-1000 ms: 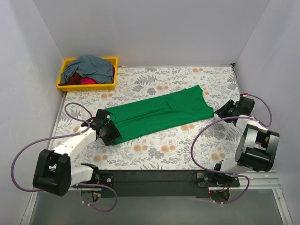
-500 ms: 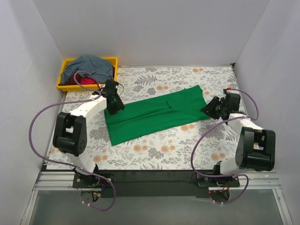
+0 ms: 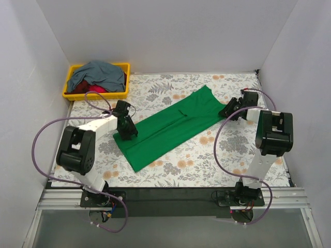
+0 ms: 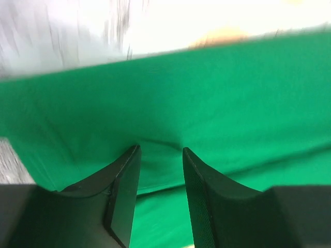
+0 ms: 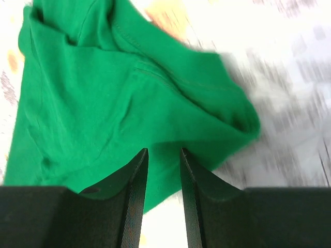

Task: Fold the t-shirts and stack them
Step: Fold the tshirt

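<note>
- Top external: found the green t-shirt point(image 3: 170, 129) folded into a long strip, lying slantwise on the floral table point(image 3: 170, 170), from near left to far right.
- Saw the left gripper point(image 3: 129, 133) down on its near-left end and the right gripper point(image 3: 224, 113) at its far-right end.
- Noted the grey-blue t-shirt point(image 3: 98, 72) heaped over the red t-shirt point(image 3: 95, 89) in the yellow bin point(image 3: 77, 96), at the far-left corner, apart from the green t-shirt.
- Left wrist: caught the left gripper point(image 4: 161, 149) drawn narrow, pressing on a puckered fold of the green t-shirt point(image 4: 232, 93) with dark fingers point(image 4: 121, 191) apart.
- Right wrist: caught the right gripper point(image 5: 163, 150) drawn narrow likewise, pressing on the green t-shirt point(image 5: 103, 93) near its bunched edge, with the blurred floral table point(image 5: 289, 77) beyond.
</note>
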Available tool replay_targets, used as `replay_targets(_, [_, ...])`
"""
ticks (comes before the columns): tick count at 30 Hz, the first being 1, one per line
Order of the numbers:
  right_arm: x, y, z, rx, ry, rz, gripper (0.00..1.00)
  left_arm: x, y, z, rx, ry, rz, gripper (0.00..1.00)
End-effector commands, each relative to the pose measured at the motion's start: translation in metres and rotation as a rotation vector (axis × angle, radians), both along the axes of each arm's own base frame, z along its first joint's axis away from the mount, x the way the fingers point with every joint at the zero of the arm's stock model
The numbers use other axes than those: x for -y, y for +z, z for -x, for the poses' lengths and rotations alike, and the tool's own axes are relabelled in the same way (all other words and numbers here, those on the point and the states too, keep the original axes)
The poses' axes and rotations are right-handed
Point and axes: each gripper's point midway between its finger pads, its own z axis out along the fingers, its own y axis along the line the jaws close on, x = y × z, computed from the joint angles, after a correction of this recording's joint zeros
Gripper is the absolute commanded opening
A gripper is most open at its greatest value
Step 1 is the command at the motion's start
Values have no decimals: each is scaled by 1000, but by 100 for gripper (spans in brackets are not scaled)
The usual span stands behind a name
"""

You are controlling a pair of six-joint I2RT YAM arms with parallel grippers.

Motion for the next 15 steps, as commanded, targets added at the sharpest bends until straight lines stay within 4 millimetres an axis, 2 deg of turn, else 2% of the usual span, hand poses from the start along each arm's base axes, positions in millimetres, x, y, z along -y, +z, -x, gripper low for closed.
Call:
replay_targets(1, [-1,-12,-31,26,57,32,38,11,-27,110,-293,-21,99,38])
replay_targets(2, [-5,-11,-51,47,77,24,38,16,-27,122,-309,-18,120,38])
replay_targets(4, [-22,-11,-67,52,139,5,37,38,-23,150,-347,-34,190,38])
replay_targets(5, [-27,-24,-75,31,158,-2,37,50,-22,155,-351,-47,224,39])
replay_targets(6, [-38,-6,-101,94,189,5,37,65,-20,166,-366,-80,249,39])
replay_targets(7, [-44,-5,-109,92,206,7,37,77,-17,171,-387,-56,289,39])
replay_targets(8, [-49,-21,-112,59,221,5,37,88,-15,178,-410,-68,326,40])
replay_targets(9, [-54,-2,-134,113,233,13,37,104,-13,183,-406,-99,352,41])
replay_targets(10, [-54,-2,-141,120,238,16,37,111,-13,185,-411,-99,365,43])
replay_targets(11, [-55,-13,-143,95,241,11,37,123,-10,185,-415,-81,398,44])
replay_targets(12, [-70,-9,-148,110,271,9,37,132,-8,189,-414,-100,407,46])
replay_targets(13, [-74,2,-158,144,286,8,37,138,-6,190,-414,-99,417,50])
replay_targets(15, [-80,9,-162,159,309,7,38,154,3,186,-385,-87,462,52])
